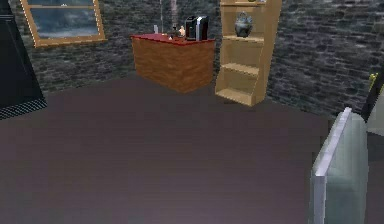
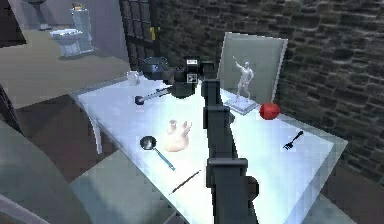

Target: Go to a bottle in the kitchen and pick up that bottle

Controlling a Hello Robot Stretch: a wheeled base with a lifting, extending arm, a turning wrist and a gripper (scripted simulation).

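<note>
A wooden counter point(image 1: 175, 60) with a red top stands at the far wall in the forward view. On it are a dark coffee machine point(image 1: 197, 28) and a thin pale upright thing point(image 1: 157, 29) that could be a bottle. In the arm side view my arm point(image 2: 222, 150) reaches over a pale table point(image 2: 120, 115). My gripper point(image 2: 170, 90) is at its far end, with a dark ladle point(image 2: 150, 97) lying on the table by it. I cannot tell whether the gripper holds anything.
On the table are a dark pot point(image 2: 152, 67), a cup point(image 2: 133, 75), a small statue point(image 2: 242, 82), a red apple point(image 2: 269, 110), a fork point(image 2: 292, 141) and a beige lump point(image 2: 178, 133). A bookshelf point(image 1: 245, 60) stands beside the counter. A grey chair point(image 1: 340, 170) is near the forward view's right.
</note>
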